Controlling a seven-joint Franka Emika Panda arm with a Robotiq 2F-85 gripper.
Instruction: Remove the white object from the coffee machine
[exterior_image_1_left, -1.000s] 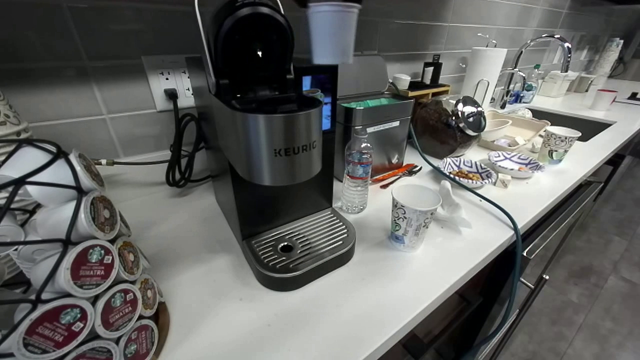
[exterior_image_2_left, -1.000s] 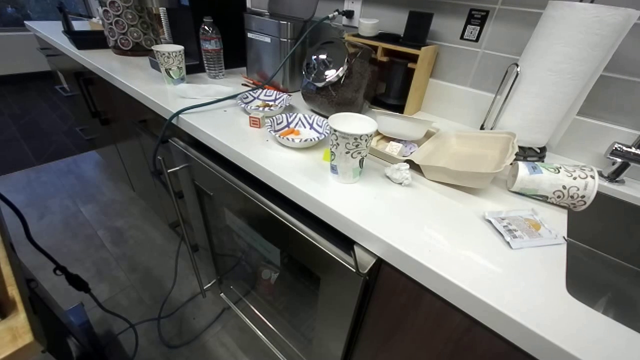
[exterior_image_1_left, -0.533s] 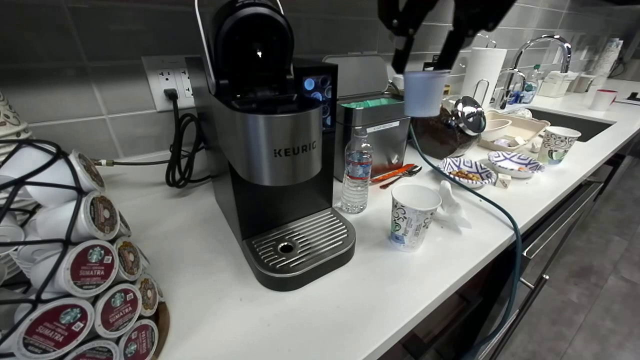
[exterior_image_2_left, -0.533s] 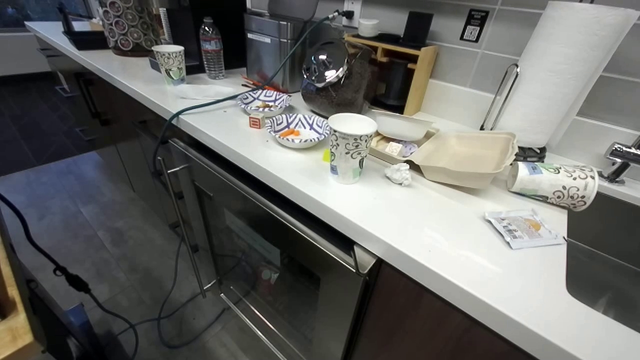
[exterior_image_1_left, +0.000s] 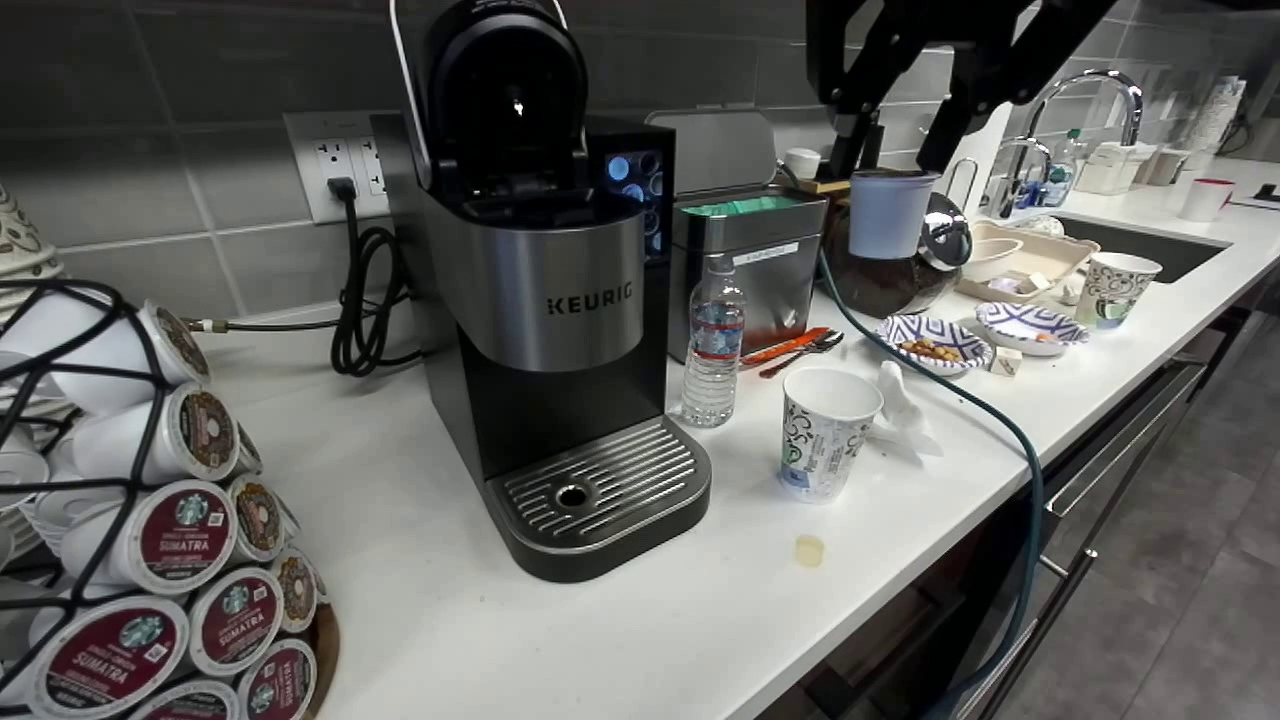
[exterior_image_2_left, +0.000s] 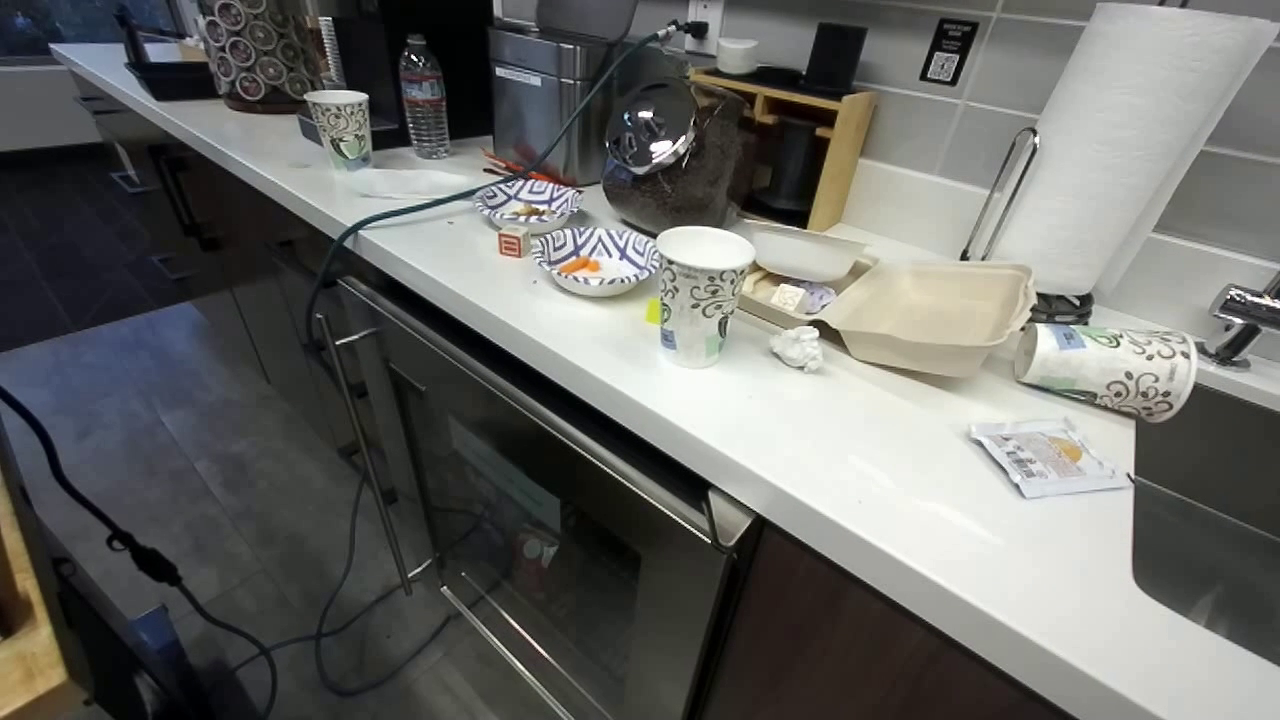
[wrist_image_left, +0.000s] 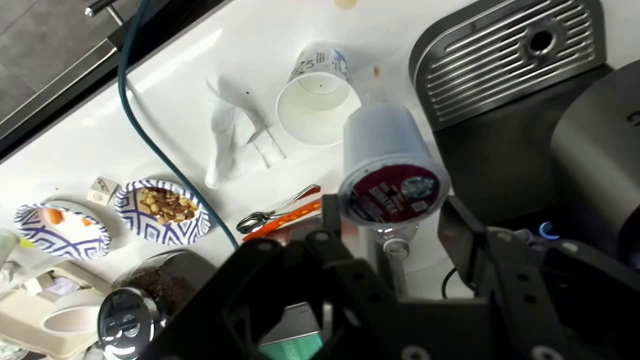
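The coffee machine (exterior_image_1_left: 560, 300) stands on the counter with its black lid raised and its side screen lit. Its slotted drip tray shows in the wrist view (wrist_image_left: 505, 65). The white object is a white coffee pod (exterior_image_1_left: 892, 215) with a dark red foil lid that has a small hole, seen in the wrist view (wrist_image_left: 385, 135). My gripper (exterior_image_1_left: 893, 165) is shut on the pod's rim, one fingertip on each side. It holds the pod upright in the air, to the right of the machine, in front of the tilted jar. The gripper is out of view in an exterior view (exterior_image_2_left: 700, 400).
A patterned paper cup (exterior_image_1_left: 828, 435), a water bottle (exterior_image_1_left: 713, 340) and a steel bin (exterior_image_1_left: 750, 270) with green inside stand beside the machine. A teal cable (exterior_image_1_left: 960, 390) crosses the counter. Paper bowls (exterior_image_2_left: 600, 262) and a pod rack (exterior_image_1_left: 180, 530) stand farther off. A pale spot (exterior_image_1_left: 809, 550) lies near the counter's edge.
My gripper and the pod have moved right and down in an exterior view, away from above the machine. The pale spot has appeared on the counter. The side screen's picture has changed.
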